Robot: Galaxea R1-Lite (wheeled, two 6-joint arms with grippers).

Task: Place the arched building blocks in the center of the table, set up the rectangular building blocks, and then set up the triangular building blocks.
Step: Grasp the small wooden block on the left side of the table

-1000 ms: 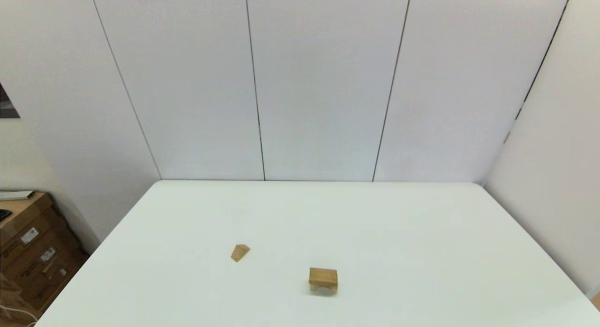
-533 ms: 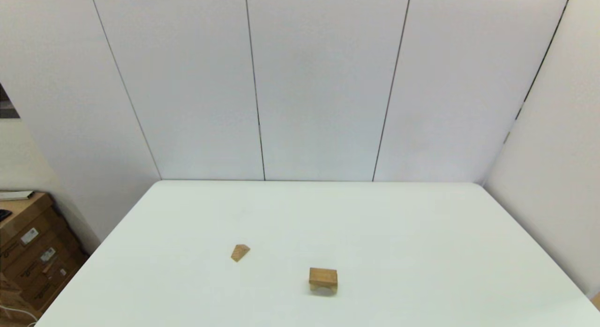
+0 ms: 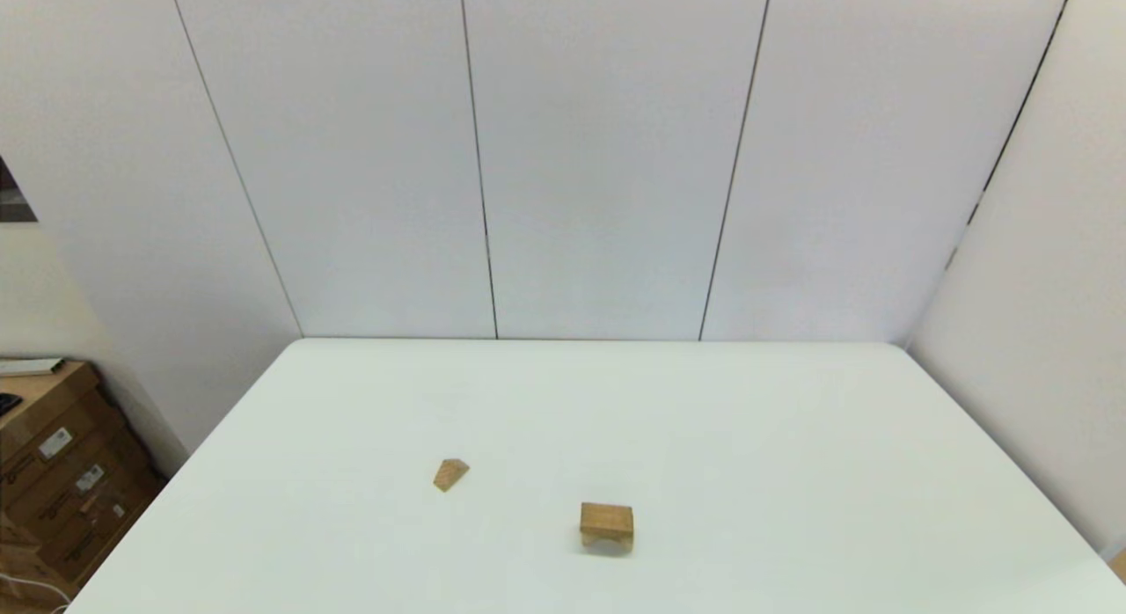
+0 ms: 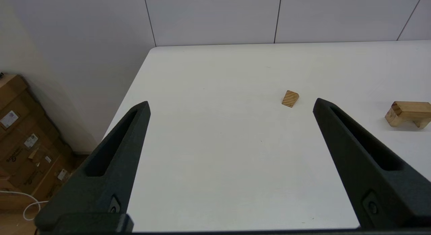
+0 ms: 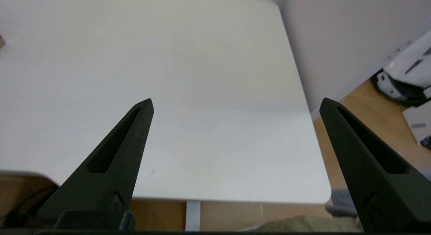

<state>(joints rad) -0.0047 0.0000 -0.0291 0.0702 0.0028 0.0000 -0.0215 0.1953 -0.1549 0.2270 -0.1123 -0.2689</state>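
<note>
On the white table [image 3: 748,438], the arched block [image 3: 606,540] stands on its two legs near the front middle. The flat rectangular block [image 3: 606,515] appears to lie on top of it. Apart from them, to the left and slightly farther back, lies the small triangular block [image 3: 450,474]. Neither arm shows in the head view. The left gripper [image 4: 230,105] hangs open and empty over the table's near left part, with the triangular block [image 4: 290,98] ahead of it and the arched block [image 4: 390,120] off to one side. The right gripper [image 5: 235,103] is open and empty above the near right corner.
Cardboard boxes [image 3: 62,482] stand on the floor left of the table. White wall panels close off the back and right sides. In the right wrist view, the table's rounded near corner [image 5: 323,194] and a white machine [image 5: 407,73] on the floor show.
</note>
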